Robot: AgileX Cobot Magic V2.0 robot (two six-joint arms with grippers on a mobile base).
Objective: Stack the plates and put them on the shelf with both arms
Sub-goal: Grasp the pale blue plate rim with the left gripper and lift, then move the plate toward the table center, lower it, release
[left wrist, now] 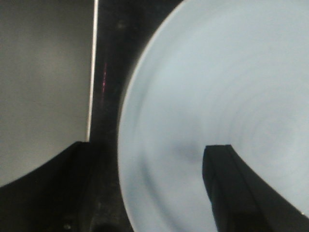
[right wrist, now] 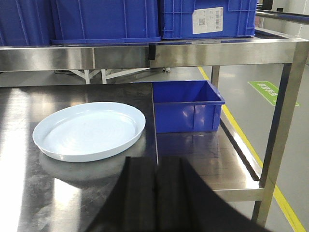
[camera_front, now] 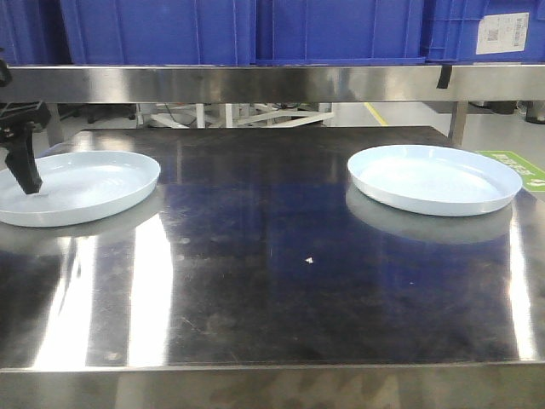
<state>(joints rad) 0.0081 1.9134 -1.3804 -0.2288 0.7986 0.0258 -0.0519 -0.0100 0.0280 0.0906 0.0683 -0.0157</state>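
Steel bench (camera_front: 272,281) carries one round pale-blue plate (camera_front: 85,183) left, its twin (camera_front: 434,177) right. My left pincer (left wrist: 147,150) gapes astride the left rim, empty. I see the right pincer (right wrist: 154,193) closed, empty.

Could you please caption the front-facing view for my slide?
Unstacked, the left plate and right plate lie apart on the steel tabletop; the left hand hangs over the former.

Left plate (camera_front: 77,187) and right plate (camera_front: 434,177) pale bluish-white, faint concentric rings, crates (camera_front: 255,30) ribbed solid blue, label (right wrist: 207,20) white, shelf (camera_front: 255,83) brushed silver, tabletop (camera_front: 272,281) dark reflective grey, floor stripe (right wrist: 284,203) yellow.
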